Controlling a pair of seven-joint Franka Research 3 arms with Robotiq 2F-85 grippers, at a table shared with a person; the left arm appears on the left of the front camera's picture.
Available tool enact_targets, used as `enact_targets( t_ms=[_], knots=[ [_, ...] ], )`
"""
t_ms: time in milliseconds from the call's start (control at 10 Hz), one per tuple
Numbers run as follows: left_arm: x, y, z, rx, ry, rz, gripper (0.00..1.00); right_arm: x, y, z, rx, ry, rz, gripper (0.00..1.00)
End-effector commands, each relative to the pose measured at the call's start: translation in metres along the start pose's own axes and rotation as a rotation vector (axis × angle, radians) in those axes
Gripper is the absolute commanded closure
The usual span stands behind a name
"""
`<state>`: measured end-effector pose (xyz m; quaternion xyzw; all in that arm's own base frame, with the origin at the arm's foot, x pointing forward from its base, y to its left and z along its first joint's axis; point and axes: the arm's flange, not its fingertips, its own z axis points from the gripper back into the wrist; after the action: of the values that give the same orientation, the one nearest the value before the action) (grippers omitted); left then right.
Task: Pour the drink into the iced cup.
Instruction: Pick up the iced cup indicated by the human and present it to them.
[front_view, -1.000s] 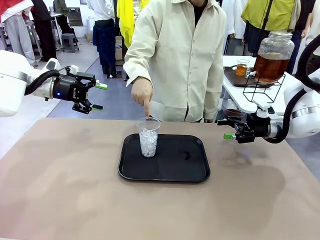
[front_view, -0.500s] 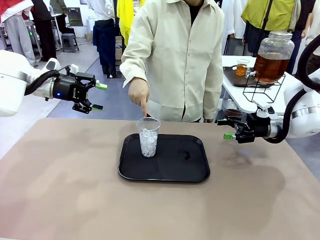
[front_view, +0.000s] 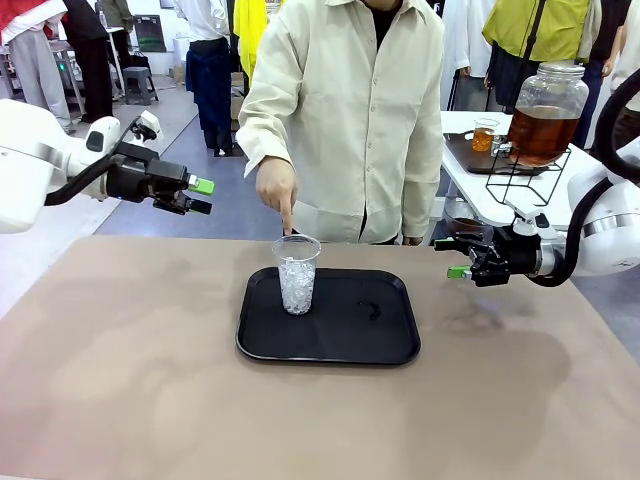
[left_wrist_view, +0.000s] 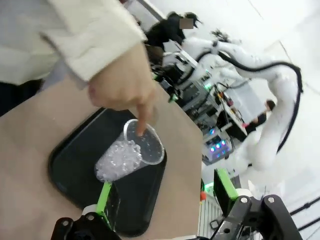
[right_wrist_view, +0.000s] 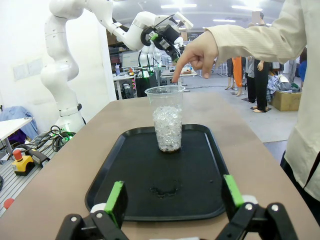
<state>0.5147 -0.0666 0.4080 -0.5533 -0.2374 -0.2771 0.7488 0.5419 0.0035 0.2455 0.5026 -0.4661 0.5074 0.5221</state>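
Note:
The iced cup (front_view: 297, 272), a clear plastic cup of ice cubes, stands upright at the left of a black tray (front_view: 345, 345). A person's hand (front_view: 277, 190) points a finger down at its rim. The amber-brown drink fills a big glass jar (front_view: 541, 118) on a side table at the far right, with a small cup (front_view: 484, 137) of the same liquid beside it. My left gripper (front_view: 200, 196) hovers open, up and to the left of the cup. My right gripper (front_view: 450, 257) stays open to the right of the tray. Both wrist views look at the cup (left_wrist_view: 130, 155) (right_wrist_view: 167, 120) between open fingers (left_wrist_view: 105, 192) (right_wrist_view: 116, 200).
The jar sits on a black wire stand (front_view: 525, 175) over a white side table (front_view: 470, 195). A small dark smear (front_view: 373, 311) marks the tray's right half. The person stands close against the table's far edge. Brown tabletop (front_view: 150, 380) spreads around the tray.
My left gripper has rolled at the wrist and shifted a little to the right. The person's pointing hand is still at the cup's rim. My right arm has not moved.

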Motion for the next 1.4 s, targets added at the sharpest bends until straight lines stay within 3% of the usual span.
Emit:
enact_targets(
  t_ms=[0,100,400,600,800,1100,1300],
  knots=[
    [-0.011,-0.001,0.008,-0.031,0.044,-0.008,0.0,0.003,0.0,-0.002,0.002,0.003,-0.004,0.0],
    [0.0,0.0,0.0,0.0,0.0,0.0,0.0,0.003,0.0,-0.002,0.002,0.003,-0.004,0.0],
    [-0.004,0.0,0.0,-0.014,0.017,-0.016,0.0,0.003,0.0,-0.002,0.002,0.003,-0.004,0.0],
    [-0.009,0.007,-0.005,-0.041,-0.018,-0.333,0.0,0.003,0.0,-0.002,0.002,0.003,-0.004,0.0],
    [-0.02,0.013,-0.017,-0.027,-0.011,-0.555,0.0,0.003,0.0,-0.002,0.002,0.003,-0.004,0.0],
    [-0.039,0.017,-0.032,0.037,-0.111,-0.776,0.0,0.003,0.0,-0.002,0.002,0.003,-0.004,0.0],
    [-0.048,0.023,-0.038,0.048,-0.171,-0.825,0.0,0.003,0.0,-0.002,0.002,0.003,-0.004,0.0]
  ],
)
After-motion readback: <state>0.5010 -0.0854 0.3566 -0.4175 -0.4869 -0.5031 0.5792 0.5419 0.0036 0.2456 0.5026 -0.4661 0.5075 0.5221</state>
